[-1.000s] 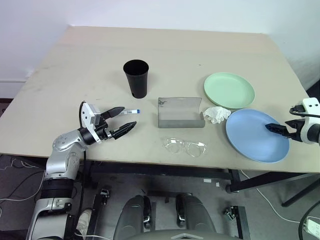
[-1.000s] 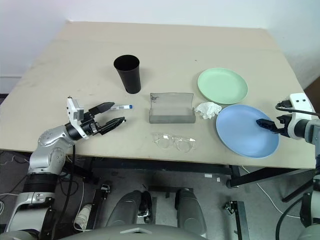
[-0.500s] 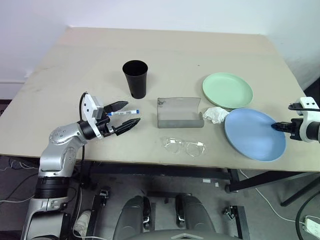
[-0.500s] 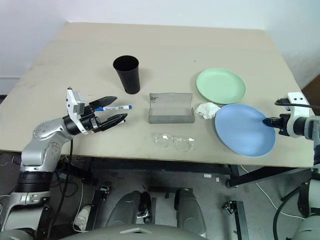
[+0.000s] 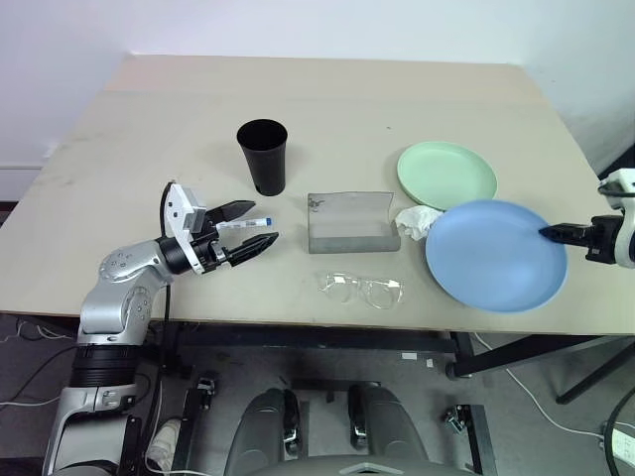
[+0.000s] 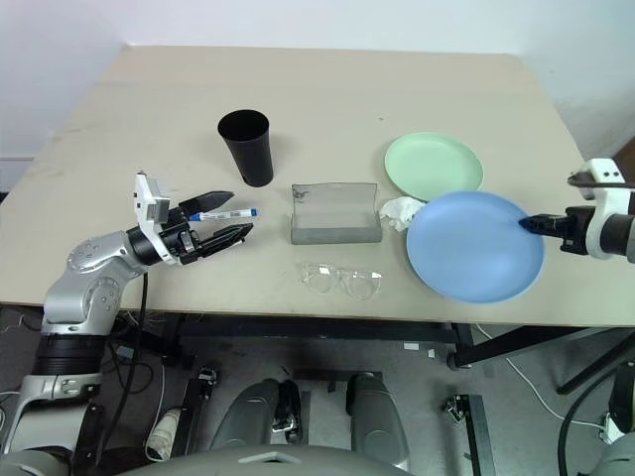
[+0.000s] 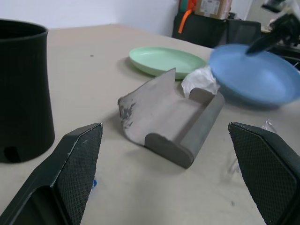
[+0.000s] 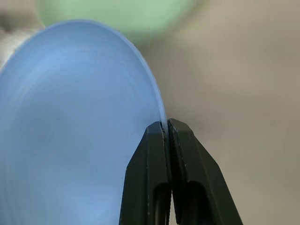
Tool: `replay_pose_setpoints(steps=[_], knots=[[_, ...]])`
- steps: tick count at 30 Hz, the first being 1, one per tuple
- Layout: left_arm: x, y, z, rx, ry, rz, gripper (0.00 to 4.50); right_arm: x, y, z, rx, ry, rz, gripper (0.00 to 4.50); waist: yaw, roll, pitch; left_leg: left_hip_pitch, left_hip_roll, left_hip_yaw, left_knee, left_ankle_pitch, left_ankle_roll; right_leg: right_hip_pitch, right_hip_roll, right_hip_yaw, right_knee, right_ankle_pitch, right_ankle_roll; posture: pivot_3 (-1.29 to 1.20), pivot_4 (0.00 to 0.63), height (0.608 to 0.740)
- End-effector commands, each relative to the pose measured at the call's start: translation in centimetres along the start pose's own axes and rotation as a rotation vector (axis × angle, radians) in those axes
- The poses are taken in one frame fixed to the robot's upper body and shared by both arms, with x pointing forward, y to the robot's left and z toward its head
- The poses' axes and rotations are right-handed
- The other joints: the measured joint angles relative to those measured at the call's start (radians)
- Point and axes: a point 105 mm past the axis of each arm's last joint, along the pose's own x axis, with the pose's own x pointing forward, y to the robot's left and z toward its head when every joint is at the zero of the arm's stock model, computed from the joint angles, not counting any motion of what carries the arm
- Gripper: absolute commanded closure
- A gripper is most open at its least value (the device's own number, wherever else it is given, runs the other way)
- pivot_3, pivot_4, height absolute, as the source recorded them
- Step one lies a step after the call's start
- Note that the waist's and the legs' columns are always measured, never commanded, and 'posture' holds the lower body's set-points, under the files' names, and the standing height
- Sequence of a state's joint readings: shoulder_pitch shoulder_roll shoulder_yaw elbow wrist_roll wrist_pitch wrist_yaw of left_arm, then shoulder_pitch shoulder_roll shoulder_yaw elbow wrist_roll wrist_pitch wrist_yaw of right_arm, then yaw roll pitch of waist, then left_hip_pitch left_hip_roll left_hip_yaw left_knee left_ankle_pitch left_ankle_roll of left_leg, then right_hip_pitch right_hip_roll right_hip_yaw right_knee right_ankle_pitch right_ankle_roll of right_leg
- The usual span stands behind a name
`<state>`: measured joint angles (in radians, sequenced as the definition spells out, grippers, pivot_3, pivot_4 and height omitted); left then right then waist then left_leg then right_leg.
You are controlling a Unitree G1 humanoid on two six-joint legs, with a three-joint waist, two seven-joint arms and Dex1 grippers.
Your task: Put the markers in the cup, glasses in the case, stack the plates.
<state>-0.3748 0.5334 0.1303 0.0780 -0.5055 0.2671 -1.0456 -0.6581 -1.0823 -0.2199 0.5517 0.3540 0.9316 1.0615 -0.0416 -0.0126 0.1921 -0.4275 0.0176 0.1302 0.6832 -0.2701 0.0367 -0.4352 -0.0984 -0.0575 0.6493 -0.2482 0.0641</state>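
My right gripper [image 5: 554, 233] is shut on the right rim of the light blue plate [image 5: 494, 255], which hangs lifted and tilted above the table's right side. The mint green plate [image 5: 446, 176] lies behind it. My left gripper [image 5: 260, 224] is open at the left, and a blue-capped marker [image 5: 245, 224] lies on the table between its fingers. The black cup [image 5: 262, 157] stands upright just beyond. The grey case [image 5: 353, 221] lies open at the centre, and the clear glasses [image 5: 361, 290] rest near the front edge.
A crumpled white paper wad [image 5: 416, 219] lies between the case and the plates, partly under the blue plate's edge. The far half of the table [image 5: 327, 94] is bare. The front edge runs just below the glasses.
My right gripper closed on the blue plate's rim, then lifted it and carried it left. The left gripper has stayed open around the marker.
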Motion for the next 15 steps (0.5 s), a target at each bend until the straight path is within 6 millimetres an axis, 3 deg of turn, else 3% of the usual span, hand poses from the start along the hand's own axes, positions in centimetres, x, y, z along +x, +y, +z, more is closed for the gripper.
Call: replay_pose_setpoints(steps=[1, 6, 10, 15], knots=[[-0.5, 0.1, 0.8, 0.041, -0.025, -0.003, 0.0, -2.0, 1.3, 3.9, -0.036, -0.139, 0.041, 4.48, 0.001, 0.0, 0.0, 0.0, 0.0, 0.0, 0.0, 0.0, 0.0, 0.0, 0.0, 0.0, 0.0, 0.0, 0.0, 0.0, 0.15, 0.71], [-1.0, 0.2, 0.2, 0.04, -0.023, 0.002, 0.0, -1.4, 3.1, 7.2, -0.034, -0.254, 0.09, 4.48, 0.0, 0.0, 0.0, -0.001, 0.0, 0.0, -0.001, -0.001, 0.001, -0.002, 0.0, 0.0, 0.0, 0.0, 0.0, 0.0, 0.15, 0.71], [-1.4, 0.3, -0.3, 0.041, -0.02, 0.009, 0.0, 1.3, 2.9, 9.7, 0.014, -0.32, -0.007, 4.48, -0.006, 0.001, 0.0, -0.004, 0.0, 0.001, -0.001, 0.0, 0.0, -0.007, -0.001, 0.002, 0.0, 0.0, -0.001, 0.0, 0.15, 0.71], [-2.5, 0.9, -1.5, 0.043, -0.016, 0.04, 0.0, 5.3, 3.1, 10.8, 0.076, -0.307, -0.084, 4.48, -0.004, 0.001, 0.0, -0.008, 0.0, 0.002, -0.002, 0.002, -0.004, -0.01, 0.0, 0.001, 0.0, 0.0, -0.001, 0.0, 0.15, 0.71]])
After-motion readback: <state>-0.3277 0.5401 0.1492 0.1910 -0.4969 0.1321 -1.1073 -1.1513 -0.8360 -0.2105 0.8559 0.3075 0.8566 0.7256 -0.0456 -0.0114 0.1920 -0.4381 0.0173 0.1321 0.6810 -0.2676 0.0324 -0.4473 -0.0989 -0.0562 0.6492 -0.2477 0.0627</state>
